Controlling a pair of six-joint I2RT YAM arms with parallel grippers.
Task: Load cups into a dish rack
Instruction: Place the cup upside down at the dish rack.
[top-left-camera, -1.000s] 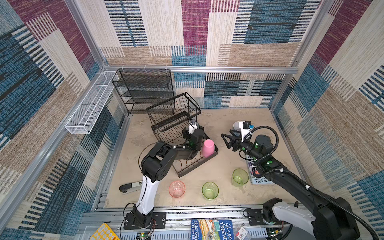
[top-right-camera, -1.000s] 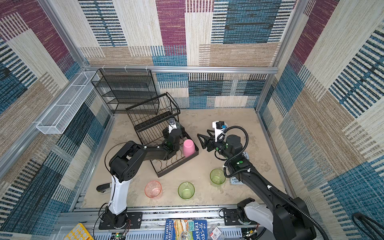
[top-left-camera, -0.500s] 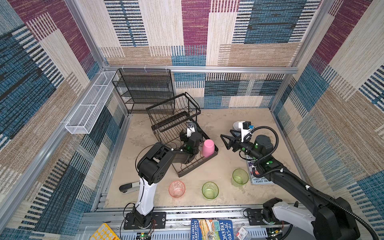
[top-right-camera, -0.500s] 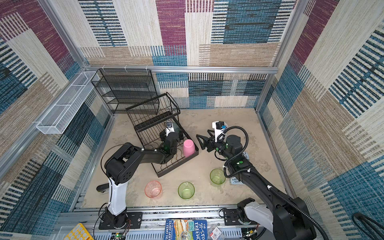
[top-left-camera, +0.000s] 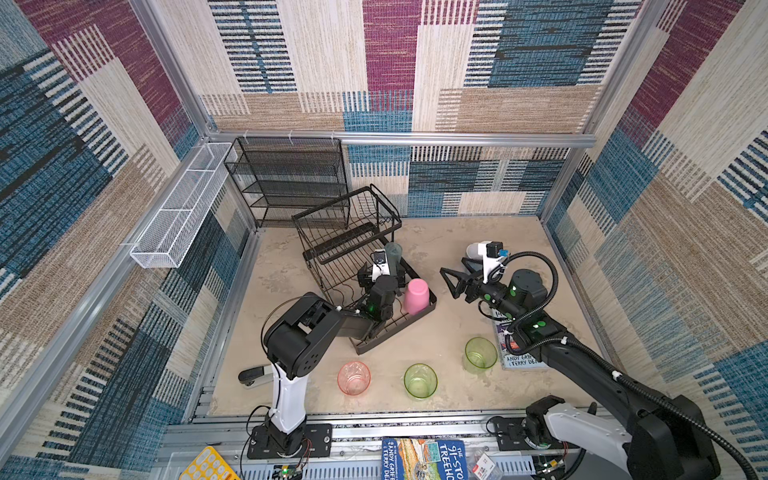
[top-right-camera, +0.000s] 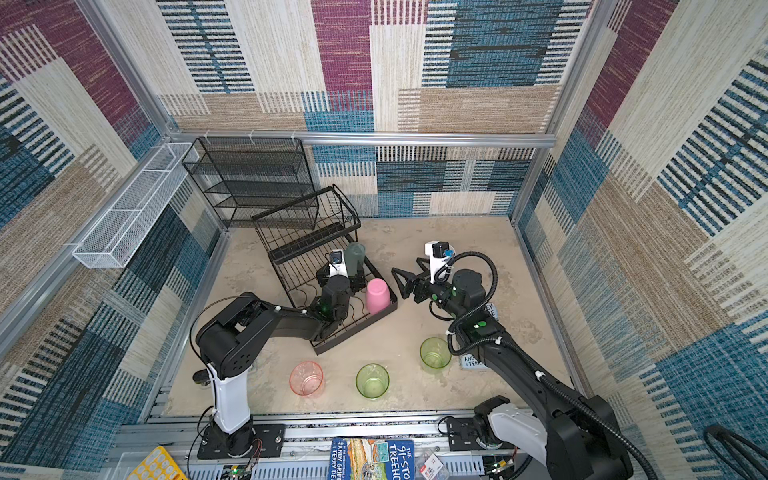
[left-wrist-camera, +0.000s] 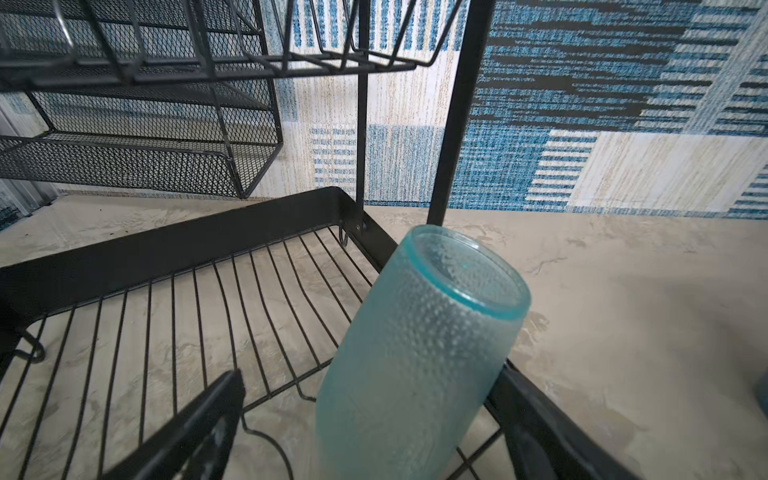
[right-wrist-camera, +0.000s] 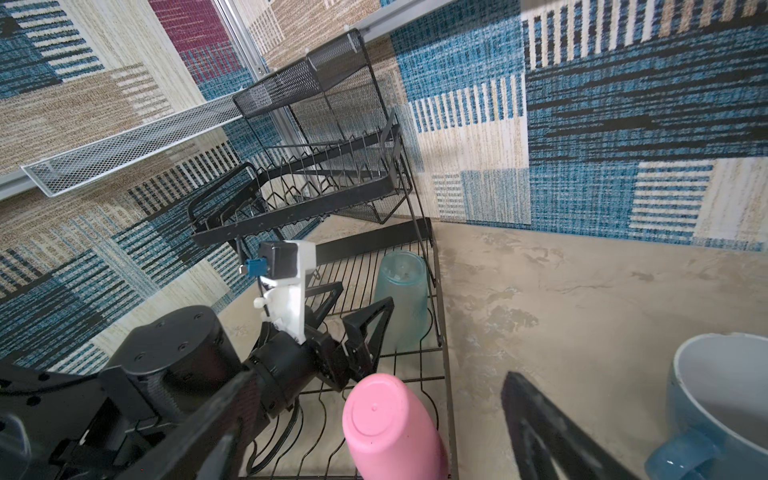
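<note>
The black wire dish rack (top-left-camera: 399, 328) (top-right-camera: 357, 330) stands at centre left. On its lower tray a frosted teal cup (top-left-camera: 392, 251) (top-right-camera: 355, 255) (left-wrist-camera: 419, 353) (right-wrist-camera: 401, 303) and an opaque pink cup (top-left-camera: 415, 296) (top-right-camera: 377, 295) (right-wrist-camera: 390, 428) stand mouth-down. My left gripper (top-left-camera: 384, 270) (top-right-camera: 343, 272) (left-wrist-camera: 372, 378) (right-wrist-camera: 365, 294) is open with its fingers either side of the teal cup. My right gripper (top-left-camera: 448, 283) (top-right-camera: 398, 283) (right-wrist-camera: 378, 376) is wide open just right of the pink cup, not touching it. Two green cups (top-left-camera: 481, 352) (top-left-camera: 420, 380) and a translucent pink cup (top-left-camera: 353, 377) stand upright near the front. A blue mug (right-wrist-camera: 723, 407) sits beside the right wrist.
A black mesh shelf unit (top-left-camera: 291, 183) stands against the back wall and a white mesh trough (top-left-camera: 178, 208) hangs on the left wall. A book (top-left-camera: 519, 357) lies under the right arm. A small dark tool (top-left-camera: 253, 374) lies at the front left.
The right gripper's jaws have spread wider beside the pink cup. The left arm's elbow has shifted slightly to the left. The cups have not moved.
</note>
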